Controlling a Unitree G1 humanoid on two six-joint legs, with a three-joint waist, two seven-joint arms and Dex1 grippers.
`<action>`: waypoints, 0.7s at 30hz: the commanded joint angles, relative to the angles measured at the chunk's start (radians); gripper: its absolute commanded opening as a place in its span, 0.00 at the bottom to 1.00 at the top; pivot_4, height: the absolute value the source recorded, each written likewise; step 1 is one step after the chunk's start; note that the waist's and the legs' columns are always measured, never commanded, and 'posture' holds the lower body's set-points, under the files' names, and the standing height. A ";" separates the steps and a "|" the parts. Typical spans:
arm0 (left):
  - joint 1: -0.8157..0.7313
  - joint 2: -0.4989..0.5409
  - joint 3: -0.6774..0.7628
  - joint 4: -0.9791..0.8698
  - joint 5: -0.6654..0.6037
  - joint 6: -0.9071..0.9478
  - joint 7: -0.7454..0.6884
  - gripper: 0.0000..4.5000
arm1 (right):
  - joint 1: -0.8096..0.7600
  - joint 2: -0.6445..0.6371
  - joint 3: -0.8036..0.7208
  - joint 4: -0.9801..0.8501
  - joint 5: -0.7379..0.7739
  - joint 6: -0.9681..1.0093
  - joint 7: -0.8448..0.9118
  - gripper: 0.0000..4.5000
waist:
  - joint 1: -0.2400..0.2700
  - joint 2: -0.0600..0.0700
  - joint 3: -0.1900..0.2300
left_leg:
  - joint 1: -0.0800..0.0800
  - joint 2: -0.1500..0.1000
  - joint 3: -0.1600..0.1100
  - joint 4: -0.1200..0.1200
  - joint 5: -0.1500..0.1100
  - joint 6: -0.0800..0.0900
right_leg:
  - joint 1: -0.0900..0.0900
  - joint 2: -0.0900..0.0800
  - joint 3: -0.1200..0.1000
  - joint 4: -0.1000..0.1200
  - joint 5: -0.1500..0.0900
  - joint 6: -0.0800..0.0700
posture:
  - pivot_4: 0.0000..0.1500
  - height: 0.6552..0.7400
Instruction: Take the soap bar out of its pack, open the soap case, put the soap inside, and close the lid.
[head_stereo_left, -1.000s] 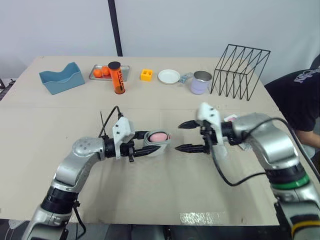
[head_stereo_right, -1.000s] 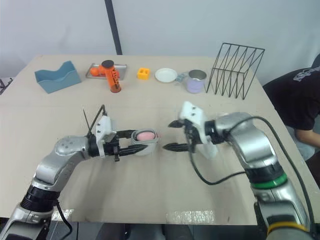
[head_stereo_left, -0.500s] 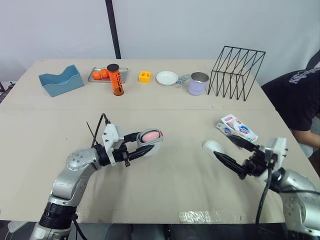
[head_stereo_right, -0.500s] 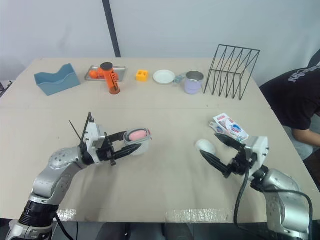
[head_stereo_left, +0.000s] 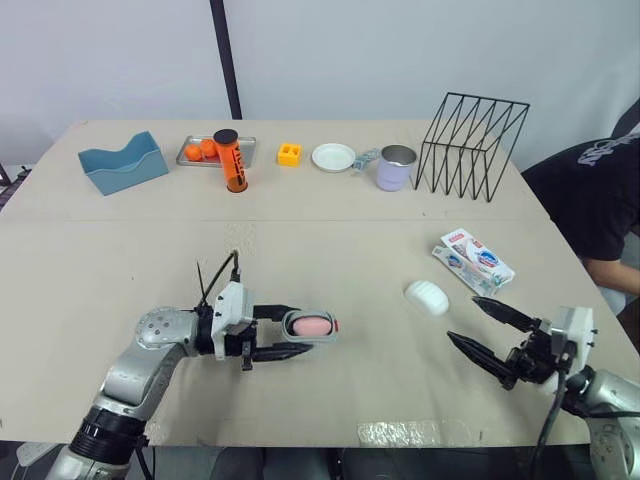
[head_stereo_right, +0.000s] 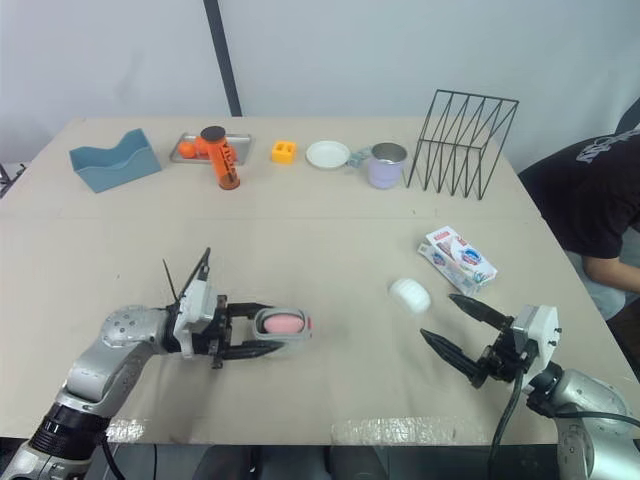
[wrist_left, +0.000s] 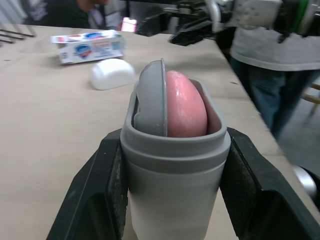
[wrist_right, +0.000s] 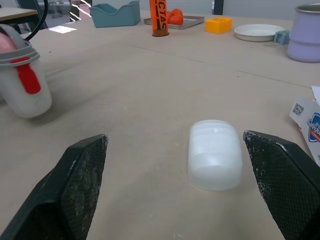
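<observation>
My left gripper (head_stereo_left: 292, 332) is shut on the soap case (head_stereo_left: 310, 325), a pale tub with a grey rim, held low over the table's front middle. The pink soap bar (wrist_left: 185, 107) sits inside the uncovered case, with both black fingers (wrist_left: 100, 190) pressed against the case's sides. The white lid (head_stereo_left: 427, 297) lies on the table to the right of the case. My right gripper (head_stereo_left: 465, 322) is open near the front right edge, fingertips pointing at the lid and a short way from it. Behind the lid rests the soap pack (head_stereo_left: 475, 260).
Along the back stand a blue holder (head_stereo_left: 122, 160), a tray (head_stereo_left: 215, 150) with an orange tube, a yellow block (head_stereo_left: 290, 153), a white dish (head_stereo_left: 334, 156), a lilac mug (head_stereo_left: 397, 167) and a black wire rack (head_stereo_left: 470, 145). A person in black (head_stereo_left: 600, 190) sits at the right.
My right gripper has drawn back from the case to the front right edge, and the white lid now lies on the table. My left gripper has lowered the case.
</observation>
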 joint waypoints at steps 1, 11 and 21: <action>-0.044 0.004 0.007 0.024 -0.005 -0.040 -0.033 0.43 | 0.007 -0.026 -0.032 0.000 0.027 -0.023 0.013 0.99 | 0.000 0.000 0.000 | 0.000 0.000 0.000 0.000 0.000 0.000 | 0.000 0.000 0.000 0.000 0.000 0.000 | 1.00 1.00; -0.055 -0.001 0.000 0.057 0.006 -0.065 -0.043 0.43 | -0.029 -0.168 0.069 -0.096 -0.038 0.236 -0.144 0.99 | -0.002 0.001 0.000 | 0.000 0.000 0.000 0.000 0.000 0.000 | 0.000 0.000 0.001 0.000 0.000 0.000 | 1.00 1.00; -0.054 -0.011 0.000 0.046 0.016 -0.058 -0.018 0.43 | -0.236 -0.280 0.230 -0.189 -0.142 0.516 -0.327 0.99 | -0.001 0.001 0.000 | 0.000 0.000 0.001 0.000 0.000 0.000 | -0.001 0.000 0.002 0.000 0.000 0.000 | 1.00 1.00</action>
